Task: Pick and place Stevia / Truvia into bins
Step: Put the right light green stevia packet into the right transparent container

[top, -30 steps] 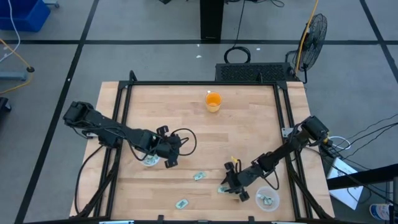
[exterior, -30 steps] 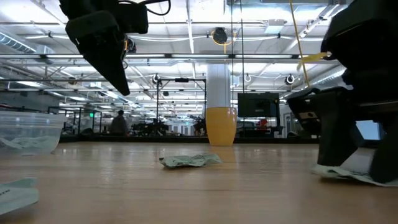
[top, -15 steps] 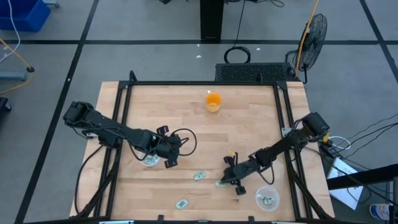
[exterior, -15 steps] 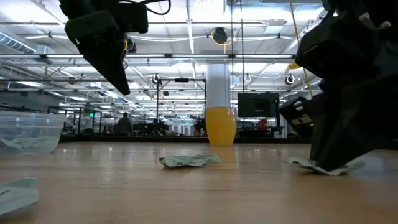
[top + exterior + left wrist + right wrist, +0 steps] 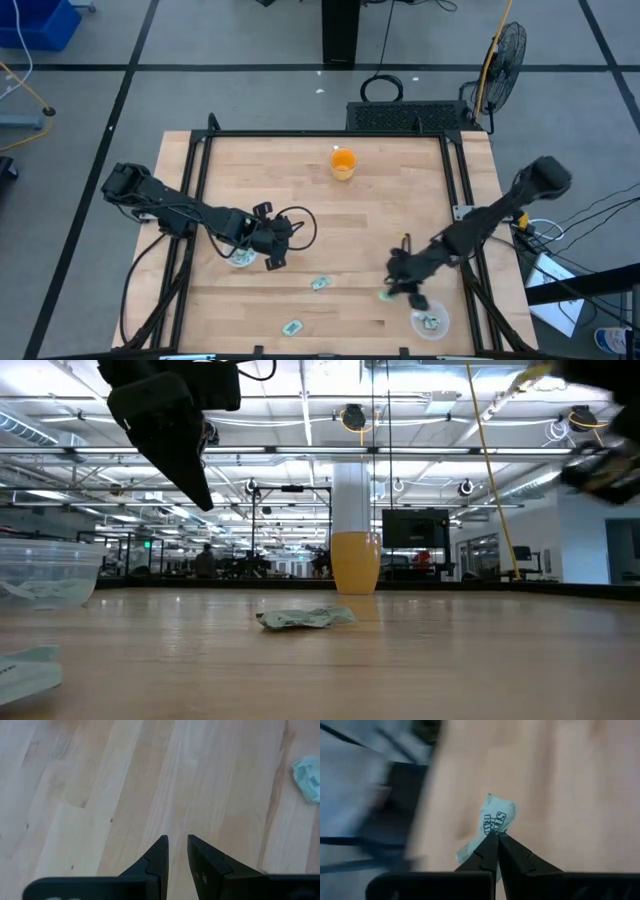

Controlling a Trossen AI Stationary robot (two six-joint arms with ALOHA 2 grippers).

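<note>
My right gripper (image 5: 393, 292) is shut on a green and white Stevia packet (image 5: 495, 820) near the table's front right, next to a clear bin (image 5: 430, 322) holding packets. My left gripper (image 5: 177, 842) hangs open by a narrow gap above bare wood with nothing between its fingers. It is beside the other clear bin (image 5: 241, 258), which also holds packets. Loose packets lie flat on the table at the middle front (image 5: 320, 284) and near the front edge (image 5: 292, 327). My right gripper pinches the packet's near edge (image 5: 492, 832) between its two fingertips. The crumpled packet sticks out beyond the fingers and is lifted clear of the table.
An orange cup (image 5: 343, 163) stands at the far middle of the table. In the low view a packet (image 5: 305, 618) lies in the middle and the left bin (image 5: 45, 572) stands at the left. Black frame rails run along the table's sides.
My right gripper has shut on the packet that lay flat at the front right. It dragged the packet a little toward the left, then rose and swung toward the right edge, lifting it clear of the table.
</note>
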